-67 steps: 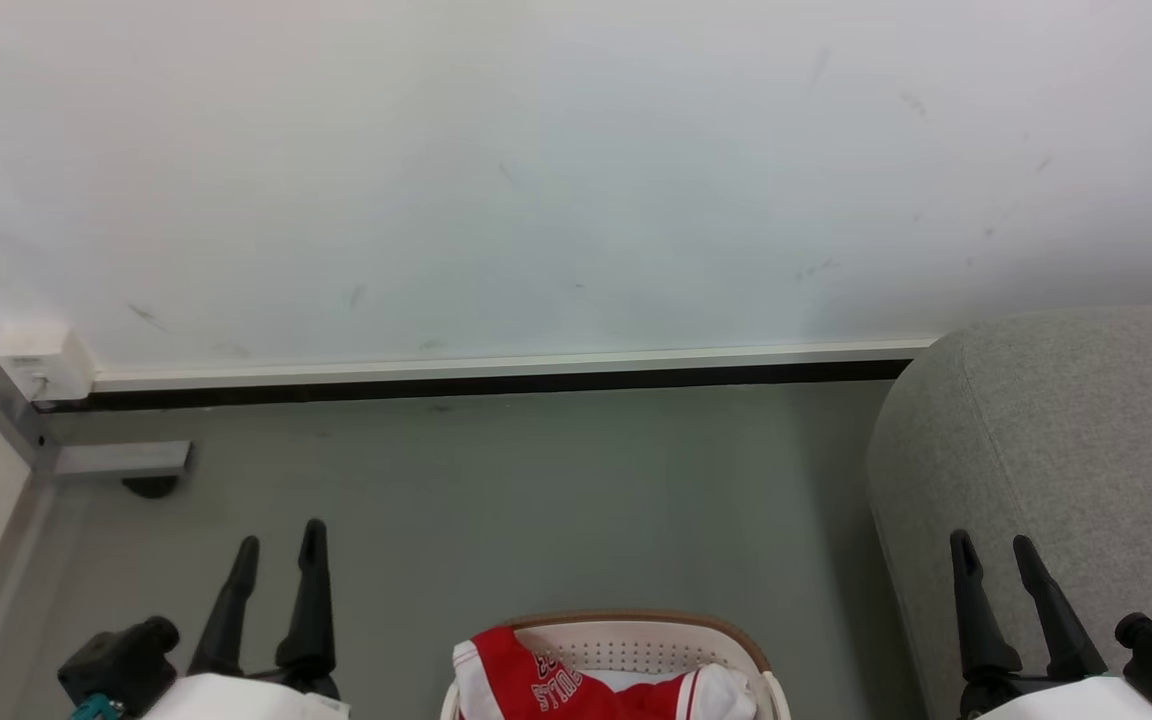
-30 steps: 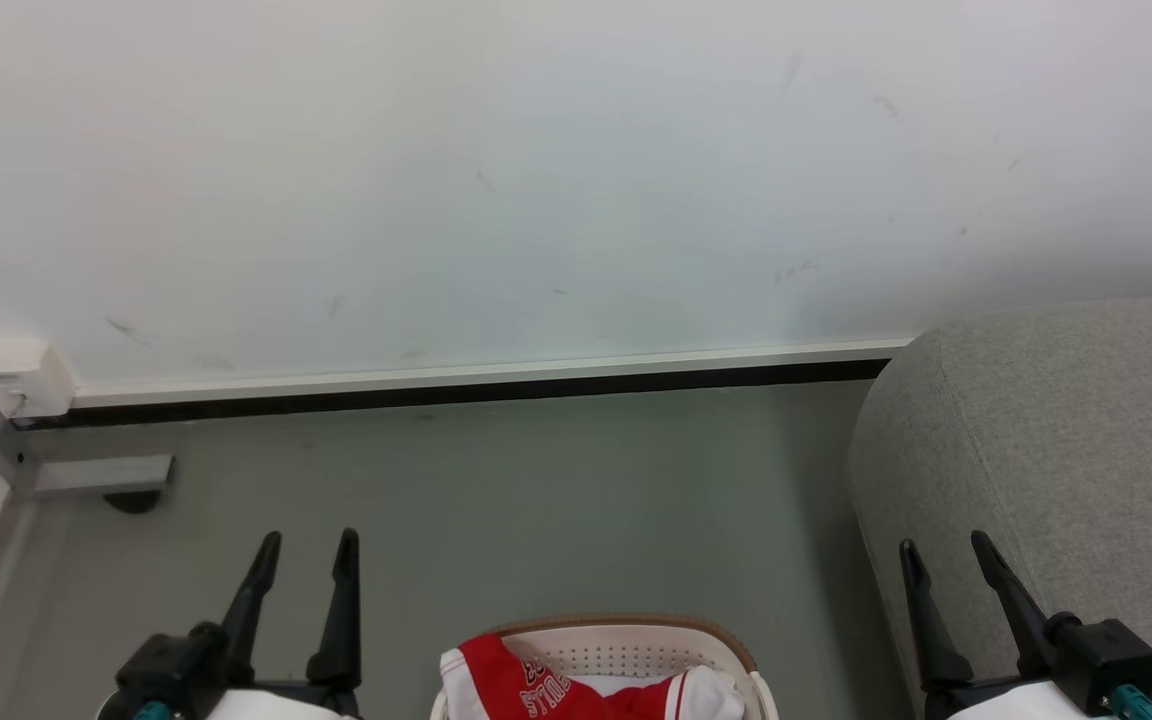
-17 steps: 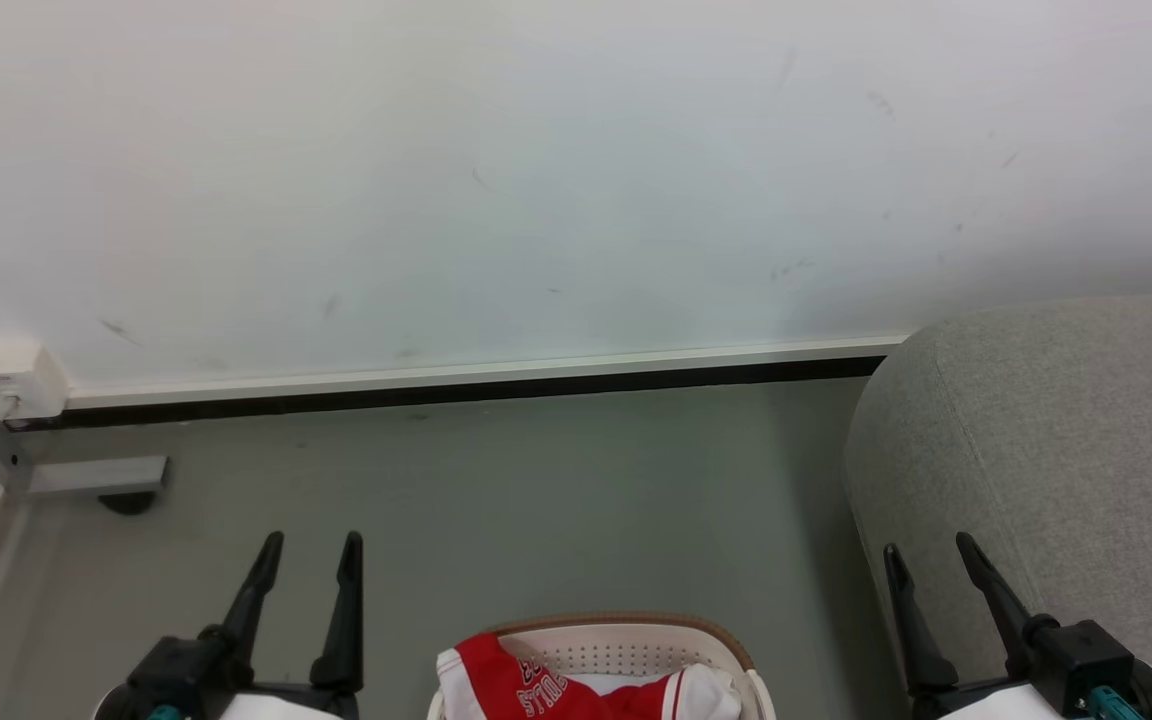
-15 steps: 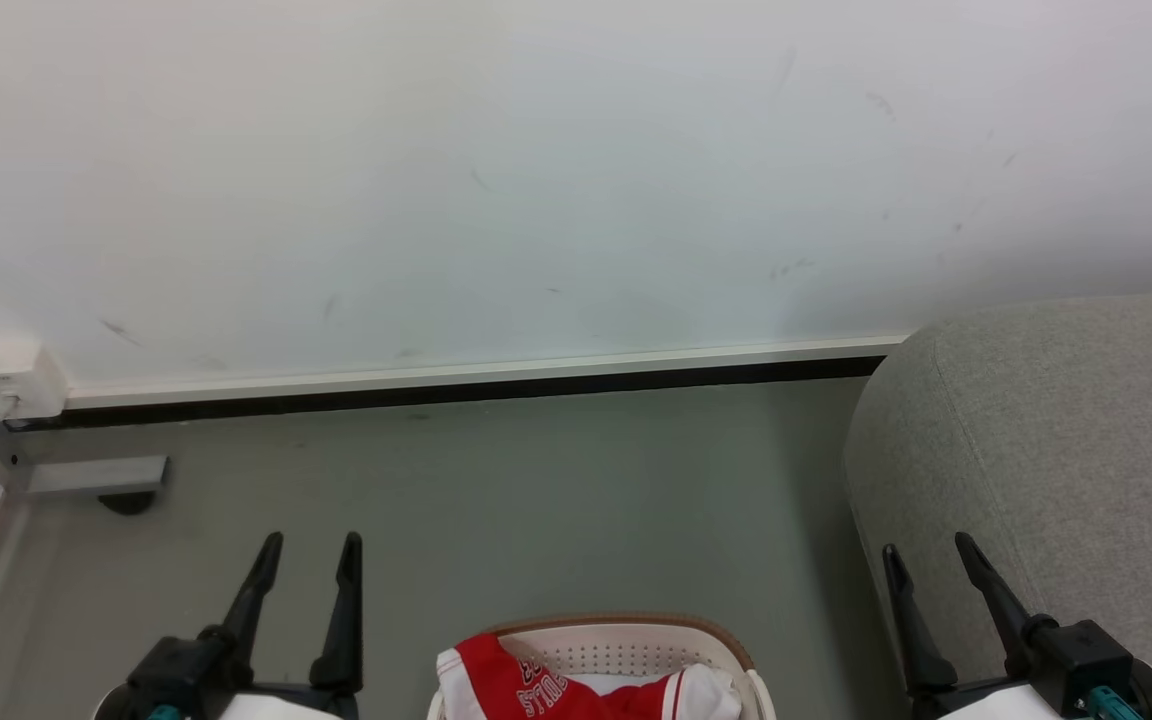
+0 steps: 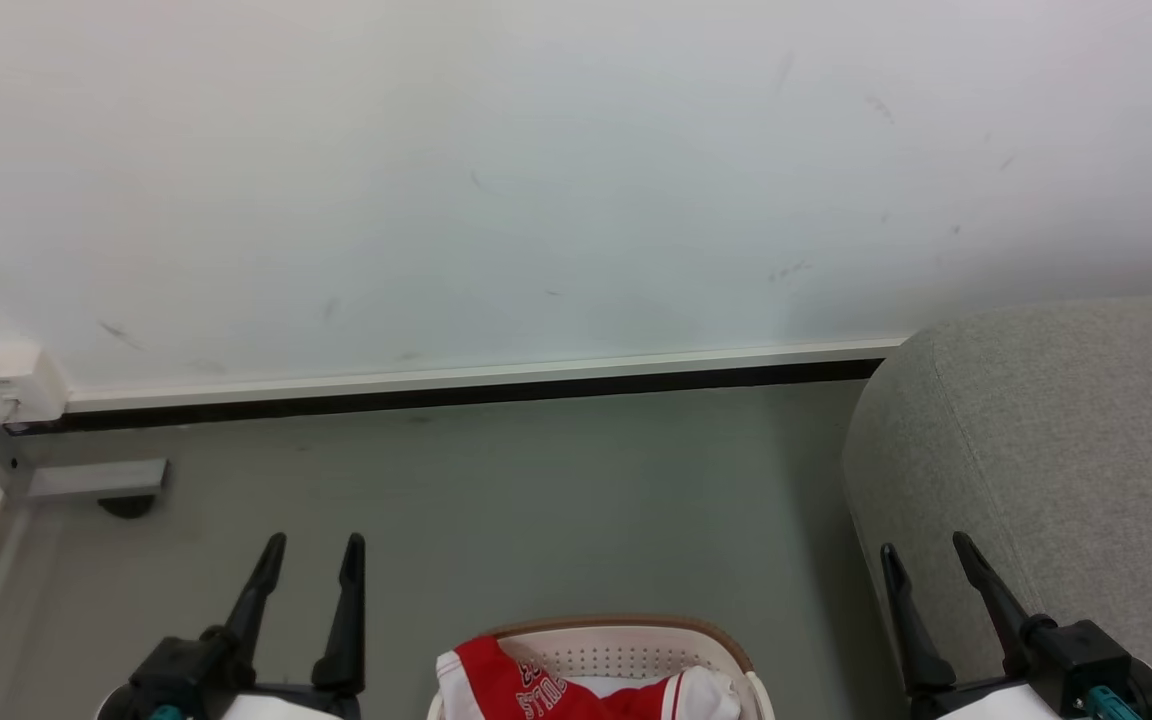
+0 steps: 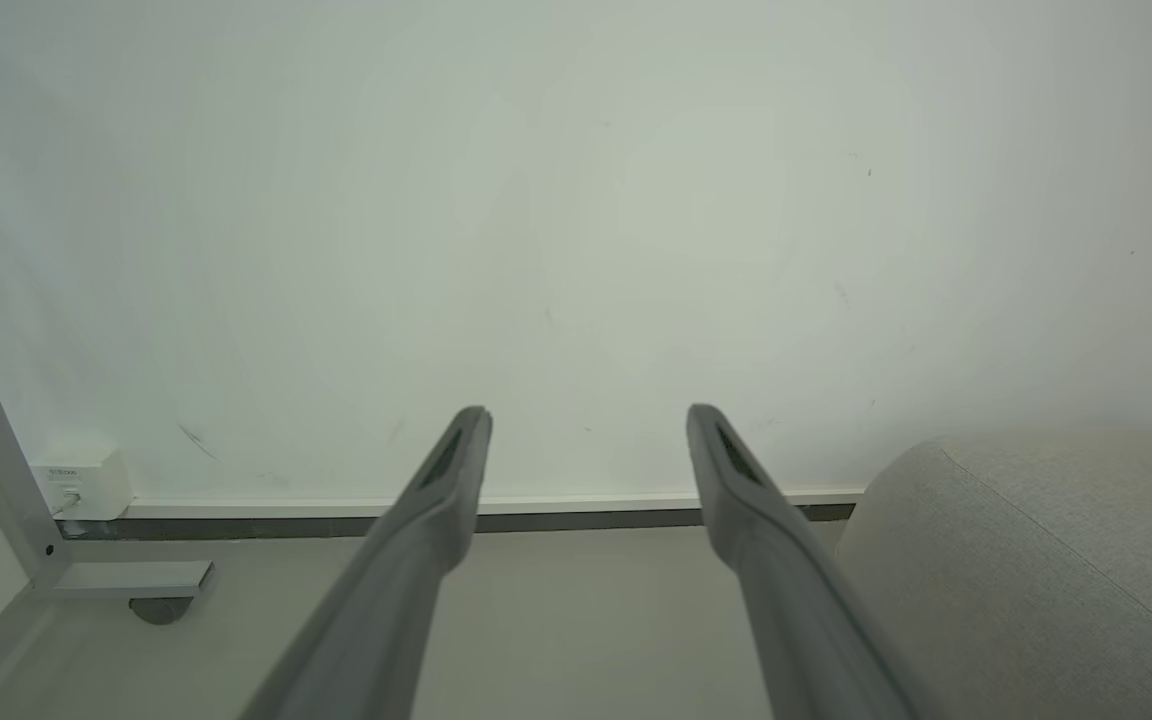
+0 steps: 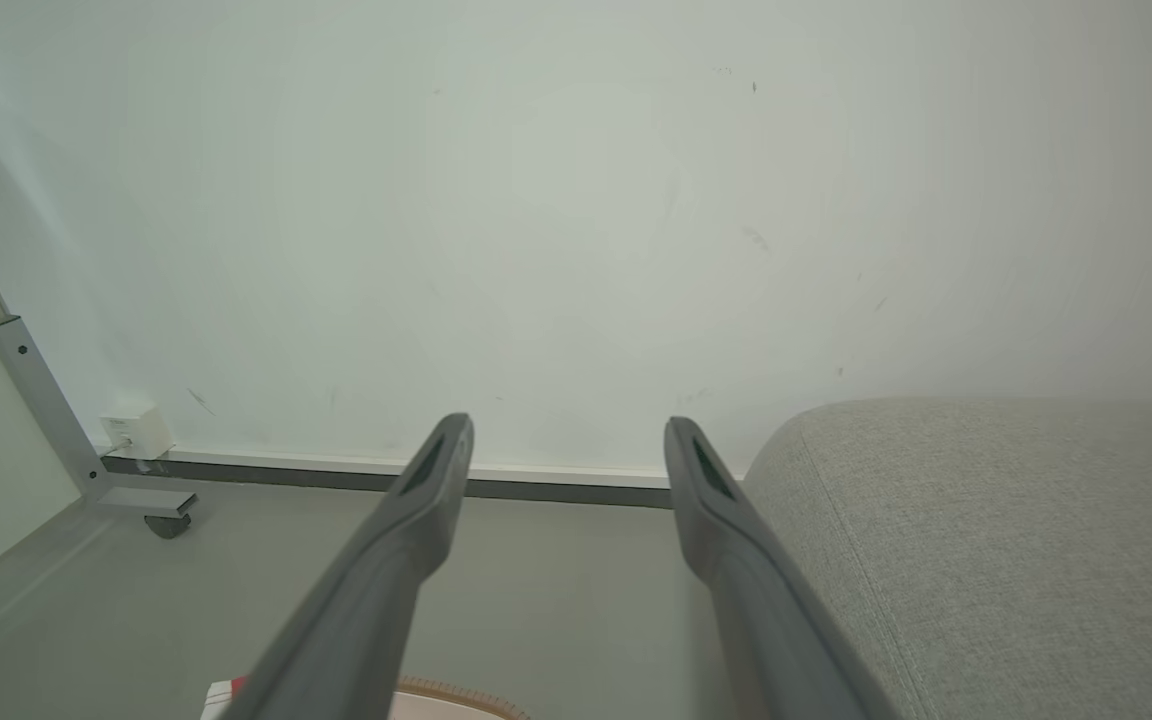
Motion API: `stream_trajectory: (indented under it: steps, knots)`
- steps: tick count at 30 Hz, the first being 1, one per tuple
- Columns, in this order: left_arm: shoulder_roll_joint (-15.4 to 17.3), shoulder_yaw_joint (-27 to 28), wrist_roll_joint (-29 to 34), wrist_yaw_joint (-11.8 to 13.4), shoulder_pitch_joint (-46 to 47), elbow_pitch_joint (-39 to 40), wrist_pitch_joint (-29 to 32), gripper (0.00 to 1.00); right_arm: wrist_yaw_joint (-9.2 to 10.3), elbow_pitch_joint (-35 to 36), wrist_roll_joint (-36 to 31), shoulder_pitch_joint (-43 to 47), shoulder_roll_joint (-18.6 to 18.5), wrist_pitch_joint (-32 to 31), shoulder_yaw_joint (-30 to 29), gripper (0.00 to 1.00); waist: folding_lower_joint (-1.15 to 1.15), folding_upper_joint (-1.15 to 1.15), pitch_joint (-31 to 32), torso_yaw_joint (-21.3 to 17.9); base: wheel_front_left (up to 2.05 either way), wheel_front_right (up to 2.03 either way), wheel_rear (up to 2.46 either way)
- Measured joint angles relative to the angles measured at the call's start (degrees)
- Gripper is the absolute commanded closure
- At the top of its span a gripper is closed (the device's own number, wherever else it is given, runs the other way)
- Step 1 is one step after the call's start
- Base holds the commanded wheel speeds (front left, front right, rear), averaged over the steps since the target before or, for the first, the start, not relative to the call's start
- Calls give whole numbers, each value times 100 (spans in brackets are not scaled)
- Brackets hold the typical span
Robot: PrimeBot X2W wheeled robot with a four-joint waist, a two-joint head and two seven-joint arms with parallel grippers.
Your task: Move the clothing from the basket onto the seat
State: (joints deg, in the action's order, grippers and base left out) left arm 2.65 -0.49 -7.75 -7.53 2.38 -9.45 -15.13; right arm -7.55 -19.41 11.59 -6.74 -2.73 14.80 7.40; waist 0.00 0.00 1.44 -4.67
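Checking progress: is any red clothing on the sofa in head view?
No, the red clothing lies in the basket, apart from the grey sofa.

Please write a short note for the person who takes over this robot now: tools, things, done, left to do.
Both open and empty: the left tool and the right tool.
The red sports garments with white trim lie in the cream-white perforated plastic basket with a brown rim, between the tools.
The large grey fabric sofa stands to the right.
Done: nothing. Left: move the garments onto the sofa.
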Motion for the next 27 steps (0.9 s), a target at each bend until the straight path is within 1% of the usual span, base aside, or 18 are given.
stream_trajectory:
  steps: [11,13,20,23,27]
  knots:
    - [1,-30,-51,0,0,-20,0,0,0,-1,42,-10,1,0,29,0,0,0,-54,-83,0,0,0]
    - [5,-75,-64,0,9,-21,-1,0,0,24,214,-29,1,7,45,0,0,0,-102,-126,0,0,0]
    - [3,-334,-26,-1,184,-157,-1,0,0,135,276,-134,4,9,33,0,0,0,-333,-370,0,0,0]
    - [83,-435,-16,-1,367,-260,-1,0,0,254,296,-219,3,9,-32,0,0,0,-519,-487,0,0,0]
    - [283,-751,-41,-1,604,-569,-1,0,0,361,313,-312,5,14,-51,0,0,0,-814,-664,0,0,0]
